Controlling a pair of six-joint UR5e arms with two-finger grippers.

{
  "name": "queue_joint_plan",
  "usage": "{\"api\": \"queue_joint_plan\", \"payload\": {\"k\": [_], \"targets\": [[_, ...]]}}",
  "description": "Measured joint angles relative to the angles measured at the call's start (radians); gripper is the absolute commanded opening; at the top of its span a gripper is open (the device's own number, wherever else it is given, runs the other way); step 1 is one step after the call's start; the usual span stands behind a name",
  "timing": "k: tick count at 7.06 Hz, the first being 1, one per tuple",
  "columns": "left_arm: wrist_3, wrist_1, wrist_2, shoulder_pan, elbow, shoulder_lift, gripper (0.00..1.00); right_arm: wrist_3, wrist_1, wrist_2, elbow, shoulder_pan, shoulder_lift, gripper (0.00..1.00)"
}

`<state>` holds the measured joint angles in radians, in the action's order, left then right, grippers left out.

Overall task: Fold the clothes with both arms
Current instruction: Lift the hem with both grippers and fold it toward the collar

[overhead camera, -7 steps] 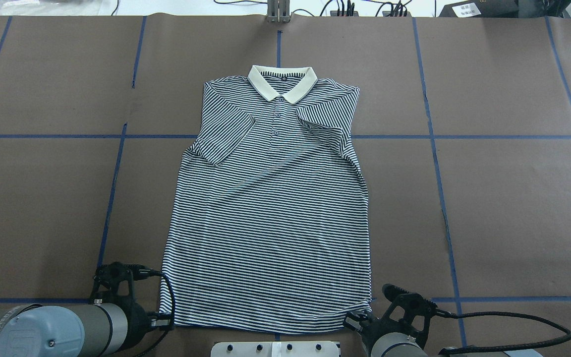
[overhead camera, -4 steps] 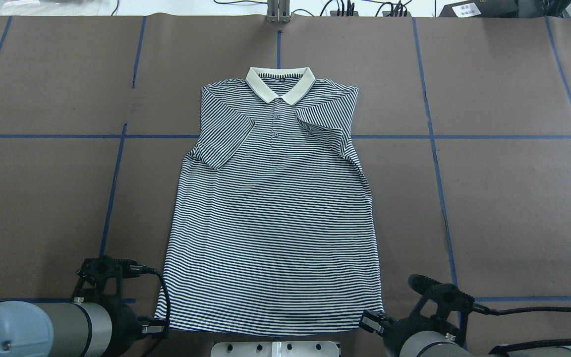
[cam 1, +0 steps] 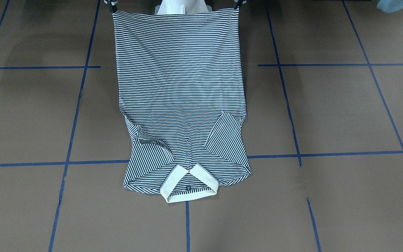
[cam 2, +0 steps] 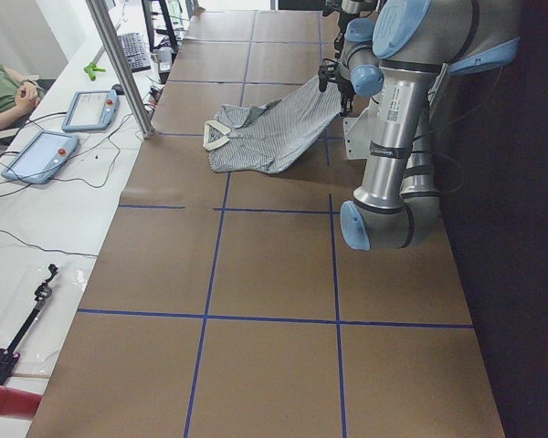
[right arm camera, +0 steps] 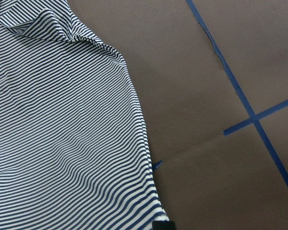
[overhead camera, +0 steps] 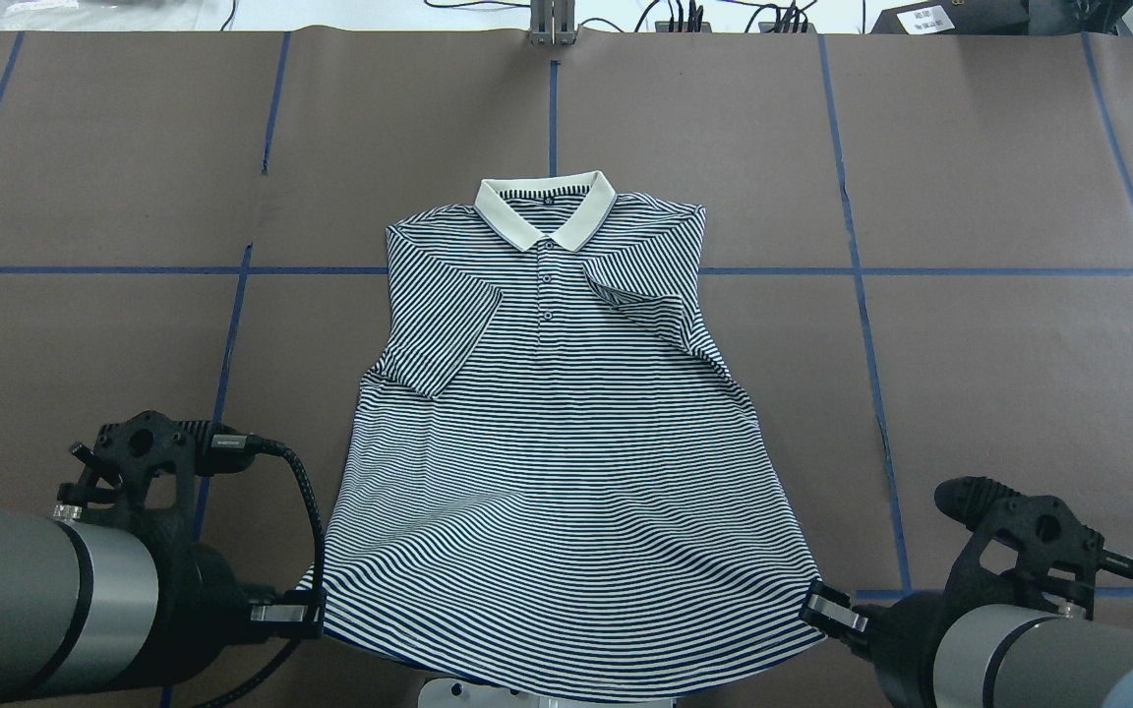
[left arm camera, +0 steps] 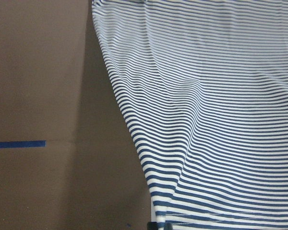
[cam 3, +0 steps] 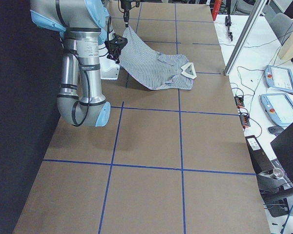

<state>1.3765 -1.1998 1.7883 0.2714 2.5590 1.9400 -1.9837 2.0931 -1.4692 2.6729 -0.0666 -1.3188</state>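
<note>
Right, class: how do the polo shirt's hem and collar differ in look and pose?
The hem is striped navy and white; the collar is plain cream. The hem hangs clear of the table, pinched at its corners by the left gripper and right gripper; the collar lies on the table. The hem is stretched wide; the collar is narrower. Both belong to one polo shirt.

The brown, blue-taped table [overhead camera: 999, 374] carries the collar end of the polo shirt [overhead camera: 547, 393].
</note>
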Motion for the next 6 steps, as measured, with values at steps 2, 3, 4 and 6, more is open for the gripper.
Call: {"api": "queue_joint_plan", "payload": {"k": [2,3,4,6], "targets": [[-0.152,0.029,0.017,0.126,-0.098,0.07,0.0,0.119,0.032,-0.063,-0.061,-0.134,0.109,0.0],[-0.227,0.021,0.02,0.202,-0.189,0.116,0.0,0.181,0.035,-0.109,-0.122,-0.23,0.166,0.0],[-0.282,-0.005,0.021,0.267,-0.274,0.148,0.0,0.242,0.027,-0.155,-0.189,-0.328,0.207,0.0],[-0.344,-0.103,0.021,0.351,-0.419,0.171,0.0,0.324,-0.079,-0.211,-0.369,-0.487,0.251,0.0]]}}
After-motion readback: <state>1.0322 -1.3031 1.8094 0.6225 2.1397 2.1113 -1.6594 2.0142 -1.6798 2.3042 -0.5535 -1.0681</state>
